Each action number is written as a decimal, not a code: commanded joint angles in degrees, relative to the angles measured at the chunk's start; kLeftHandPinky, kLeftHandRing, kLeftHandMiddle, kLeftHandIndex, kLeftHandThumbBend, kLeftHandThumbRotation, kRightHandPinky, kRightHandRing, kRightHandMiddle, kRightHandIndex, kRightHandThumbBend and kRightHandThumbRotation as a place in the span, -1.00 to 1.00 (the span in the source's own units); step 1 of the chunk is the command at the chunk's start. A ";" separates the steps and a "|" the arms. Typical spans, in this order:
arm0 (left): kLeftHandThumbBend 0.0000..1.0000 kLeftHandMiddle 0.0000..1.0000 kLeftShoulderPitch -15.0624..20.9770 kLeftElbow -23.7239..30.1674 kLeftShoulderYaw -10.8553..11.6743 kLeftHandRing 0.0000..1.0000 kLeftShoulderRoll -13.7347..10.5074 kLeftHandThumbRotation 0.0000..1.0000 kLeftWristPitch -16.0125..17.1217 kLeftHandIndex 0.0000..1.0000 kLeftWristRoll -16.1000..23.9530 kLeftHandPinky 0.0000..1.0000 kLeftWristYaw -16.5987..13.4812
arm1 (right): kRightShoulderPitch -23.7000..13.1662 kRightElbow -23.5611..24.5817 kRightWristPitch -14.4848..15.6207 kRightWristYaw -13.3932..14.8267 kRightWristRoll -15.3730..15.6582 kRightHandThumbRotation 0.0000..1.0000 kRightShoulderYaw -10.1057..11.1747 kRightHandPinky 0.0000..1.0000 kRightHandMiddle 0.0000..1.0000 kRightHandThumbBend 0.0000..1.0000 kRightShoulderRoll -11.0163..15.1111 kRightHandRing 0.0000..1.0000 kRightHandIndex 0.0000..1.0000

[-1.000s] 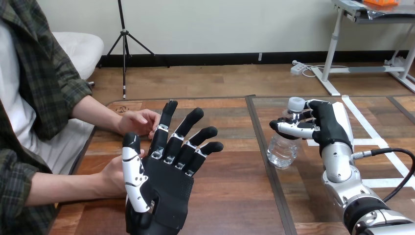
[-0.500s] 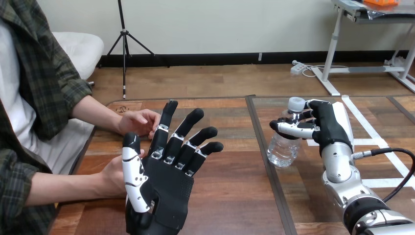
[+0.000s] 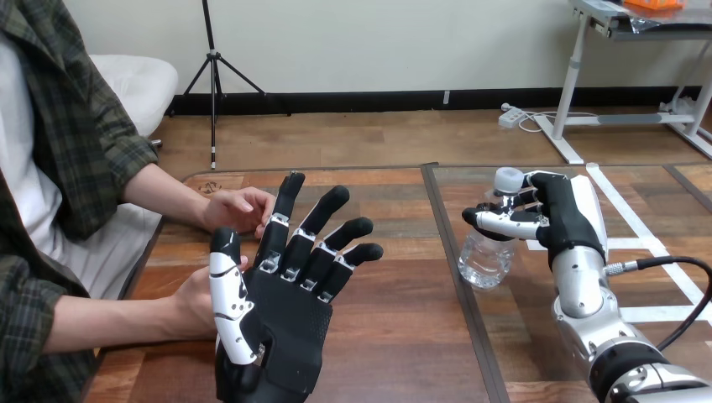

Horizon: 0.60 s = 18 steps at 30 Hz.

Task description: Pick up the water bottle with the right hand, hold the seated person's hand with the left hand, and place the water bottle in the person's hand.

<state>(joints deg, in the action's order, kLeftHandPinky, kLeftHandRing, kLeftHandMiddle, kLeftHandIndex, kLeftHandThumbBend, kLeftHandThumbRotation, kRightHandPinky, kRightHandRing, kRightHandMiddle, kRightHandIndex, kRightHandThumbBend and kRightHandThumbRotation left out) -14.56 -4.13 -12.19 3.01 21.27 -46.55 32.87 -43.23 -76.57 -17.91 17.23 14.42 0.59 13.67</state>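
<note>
Left hand (image 3: pixel 281 327) looms largest, fingers spread straight and holding nothing, raised just before the person's lower hand (image 3: pixel 193 304), apparently to take it. Right hand (image 3: pixel 561 217) curls round the upright water bottle (image 3: pixel 485 252) near its cap, well apart, seemingly gripping for the carry.

One water bottle (image 3: pixel 485 252), two robot hands (image 3: pixel 281 327) (image 3: pixel 567 214), two person's hands (image 3: pixel 239 210) (image 3: pixel 195 302)

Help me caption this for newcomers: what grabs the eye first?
The open left hand, fingers spread, stands upright at near left, in front of the person's nearer hand. At right, the right hand is curled round the upright bottle.
</note>
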 commanded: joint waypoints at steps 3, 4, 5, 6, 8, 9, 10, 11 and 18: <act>0.08 0.59 -5.15 2.89 -0.66 0.38 6.34 1.00 0.35 0.96 0.06 0.24 0.16 | -1.10 1.66 -3.44 0.98 -0.17 -1.00 0.09 -0.13 0.05 0.49 0.81 -0.05 0.11; 0.09 0.59 -5.13 2.91 -0.64 0.38 6.34 1.00 0.31 0.96 0.03 0.24 0.14 | -0.89 1.78 -4.11 0.92 -0.27 -1.00 0.17 -0.13 0.05 0.49 0.87 -0.05 0.11; 0.09 0.59 -5.12 2.91 -0.63 0.38 6.34 1.00 0.29 0.96 0.01 0.24 0.12 | -0.76 1.85 -4.55 0.89 -0.32 -1.00 0.21 -0.13 0.05 0.49 0.90 -0.05 0.10; 0.09 0.59 -5.08 2.91 -0.60 0.38 6.32 1.00 0.25 0.96 -0.02 0.24 0.11 | -0.68 1.89 -4.85 0.88 -0.36 -1.00 0.24 -0.13 0.05 0.49 0.91 -0.05 0.10; 0.09 0.59 -4.99 2.81 -0.55 0.38 6.30 1.00 0.31 0.96 0.01 0.24 0.20 | -0.45 2.01 -5.63 1.11 -0.20 -1.00 0.10 -0.14 0.04 0.50 1.01 -0.06 0.09; 0.09 0.59 -4.93 2.77 -0.51 0.38 6.29 1.00 0.32 0.96 0.01 0.24 0.22 | -0.41 2.02 -5.82 1.19 -0.15 -1.00 0.06 -0.14 0.04 0.50 1.03 -0.06 0.09; 0.09 0.59 -4.87 2.74 -0.51 0.38 6.23 1.00 0.29 0.96 0.07 0.23 0.23 | -0.16 2.19 -6.68 1.53 -0.07 -1.00 0.02 -0.14 0.04 0.50 1.08 -0.06 0.09; 0.09 0.59 -4.83 2.73 -0.52 0.38 6.19 1.00 0.27 0.96 0.11 0.23 0.22 | 0.02 2.30 -7.27 1.76 -0.02 -1.00 0.00 -0.14 0.04 0.51 1.11 -0.06 0.08; 0.08 0.59 -4.57 2.52 -0.47 0.38 6.10 1.00 0.15 0.96 0.06 0.23 0.47 | 0.82 2.90 -10.17 2.00 -0.40 -1.00 0.30 -0.16 0.03 0.51 1.21 -0.08 0.07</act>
<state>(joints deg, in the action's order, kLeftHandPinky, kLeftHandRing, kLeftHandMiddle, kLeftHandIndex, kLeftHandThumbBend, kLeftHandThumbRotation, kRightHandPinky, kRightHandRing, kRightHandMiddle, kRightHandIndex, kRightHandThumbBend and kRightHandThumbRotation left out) -14.56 -4.13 -12.19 3.00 21.23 -46.55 32.87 -40.57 -76.57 -24.35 18.12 14.39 0.60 13.77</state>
